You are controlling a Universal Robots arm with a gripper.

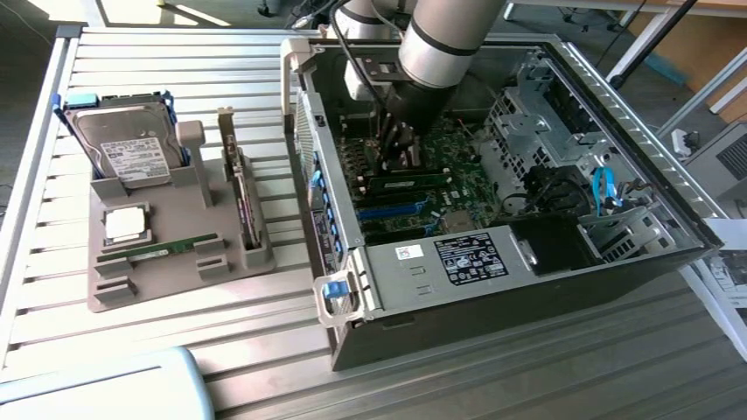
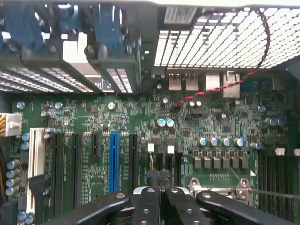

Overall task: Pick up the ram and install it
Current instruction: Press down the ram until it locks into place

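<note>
This is a robotics lab or test workshop set up for computer assembly. An industrial robot arm (image 1: 426, 44) reaches down from the top centre of the exterior view into an open desktop computer case (image 1: 513, 289) lying on its side, its green motherboard (image 2: 140, 126) exposed. The case rests on a slatted metal worktable (image 1: 152, 61) that spans the frame. At the left, a grey moulded fixture tray (image 1: 175, 219) holds loose computer parts in fitted slots, among them a hard drive (image 1: 126, 149). Along the upper right edge, metal furniture legs stand on a bare floor.
</note>
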